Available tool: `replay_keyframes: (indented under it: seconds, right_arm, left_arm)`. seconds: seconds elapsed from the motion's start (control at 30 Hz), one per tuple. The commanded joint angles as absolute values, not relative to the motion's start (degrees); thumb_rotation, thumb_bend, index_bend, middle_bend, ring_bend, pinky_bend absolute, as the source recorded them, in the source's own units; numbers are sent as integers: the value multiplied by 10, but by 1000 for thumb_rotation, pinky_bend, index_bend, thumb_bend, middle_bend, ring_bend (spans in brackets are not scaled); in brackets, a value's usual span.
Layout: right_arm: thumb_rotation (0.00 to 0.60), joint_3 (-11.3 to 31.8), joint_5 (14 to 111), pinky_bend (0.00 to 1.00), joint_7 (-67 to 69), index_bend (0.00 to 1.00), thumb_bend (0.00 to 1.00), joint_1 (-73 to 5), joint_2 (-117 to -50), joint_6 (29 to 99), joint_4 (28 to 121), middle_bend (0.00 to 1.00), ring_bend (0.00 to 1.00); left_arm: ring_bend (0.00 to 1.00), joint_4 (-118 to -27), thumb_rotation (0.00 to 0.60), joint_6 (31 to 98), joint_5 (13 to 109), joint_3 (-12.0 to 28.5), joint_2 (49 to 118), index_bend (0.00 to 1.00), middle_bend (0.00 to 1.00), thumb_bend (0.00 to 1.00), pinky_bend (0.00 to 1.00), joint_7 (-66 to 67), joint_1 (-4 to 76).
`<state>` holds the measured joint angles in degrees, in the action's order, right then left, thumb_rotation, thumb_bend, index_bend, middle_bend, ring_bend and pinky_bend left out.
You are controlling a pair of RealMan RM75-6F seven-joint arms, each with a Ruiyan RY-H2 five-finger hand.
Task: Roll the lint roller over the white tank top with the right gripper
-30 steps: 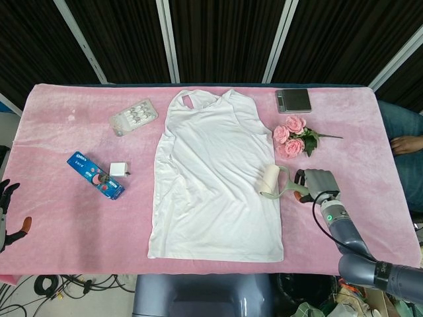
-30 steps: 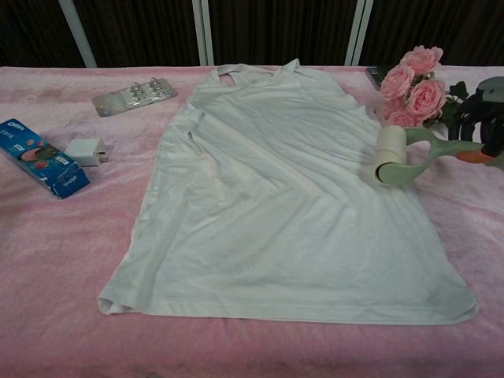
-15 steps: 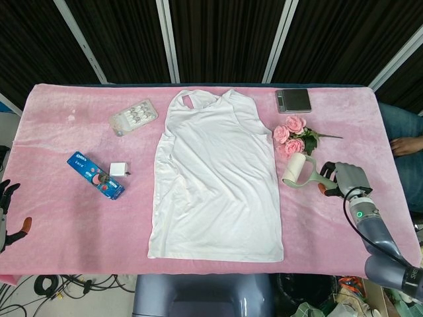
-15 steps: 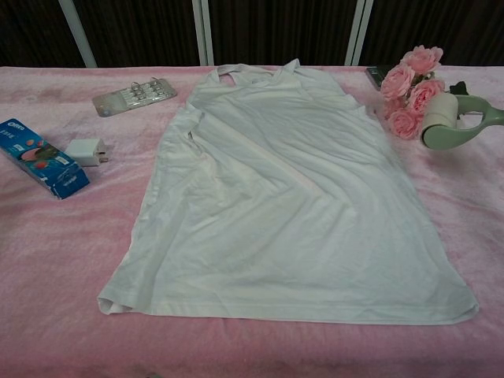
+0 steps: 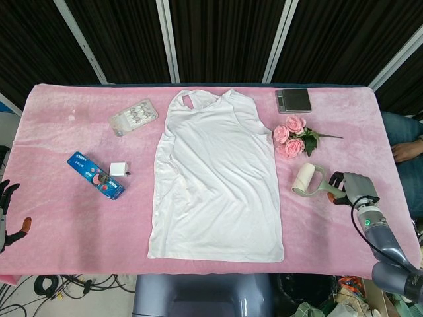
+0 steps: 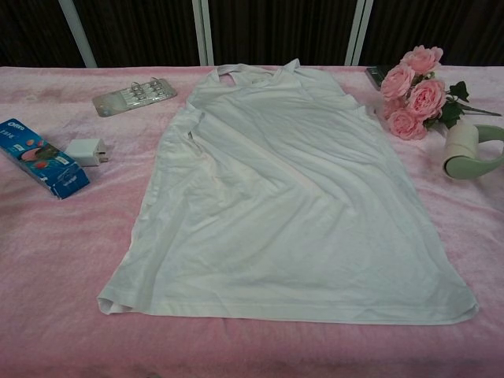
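Note:
The white tank top [image 5: 215, 178] lies flat in the middle of the pink cloth, neck toward the far side; it also fills the chest view [image 6: 283, 197]. The lint roller [image 5: 305, 179], a pale roll on a green frame, rests on the pink cloth just right of the top, apart from it. My right hand [image 5: 353, 188] grips its handle near the table's right edge. The chest view shows only the roller [image 6: 466, 146] at its right border, the hand cut off. My left hand [image 5: 8, 211] hangs off the table's left edge with fingers apart, holding nothing.
Pink roses [image 5: 294, 137] lie just beyond the roller, with a dark scale [image 5: 293, 100] behind them. Left of the top are a blister pack [image 5: 133, 117], a blue Oreo box [image 5: 96, 174] and a white charger [image 5: 118, 170].
My right hand has carried the roller rightward, off the tank top's right edge and onto the pink cloth near the roses. The left hand has stayed put.

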<state>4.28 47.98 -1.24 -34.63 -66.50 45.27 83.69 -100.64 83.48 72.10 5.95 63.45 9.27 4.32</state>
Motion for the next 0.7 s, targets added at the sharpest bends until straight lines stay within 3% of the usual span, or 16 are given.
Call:
replay_keyframes:
  seconds: [0.03, 0.13, 0.27, 0.37, 0.57, 0.7]
  right_arm:
    - [600, 47, 496, 338, 1, 723, 533, -339, -679, 453, 823, 546, 524]
    - [600, 51, 505, 336, 7, 649, 465, -335, -688, 454, 814, 494, 473]
    - [600, 49, 502, 302, 0, 410, 332, -335, -692, 443, 808, 339, 341]
    - [600, 50, 482, 267, -11, 286, 289, -336, -695, 438, 806, 236, 253]
    - [600, 49, 445, 225, -34, 136, 245, -337, -694, 434, 814, 92, 131]
    - [600, 54, 434, 218, -37, 92, 233, -333, -684, 442, 832, 54, 90]
  left_arm:
    - [39, -1007, 600, 835, 721, 59, 634, 133, 40, 363, 332, 93, 43]
    - [39, -1007, 600, 835, 721, 60, 634, 133, 40, 363, 332, 92, 43]
    - [40, -1007, 600, 835, 721, 60, 634, 133, 40, 363, 332, 92, 43]
    - [39, -1007, 600, 835, 721, 60, 634, 132, 39, 363, 332, 92, 43]
    - [40, -1007, 600, 835, 720, 60, 634, 131, 39, 363, 332, 92, 43]
    - [40, -1008, 600, 835, 721, 60, 634, 130, 39, 363, 332, 93, 43]
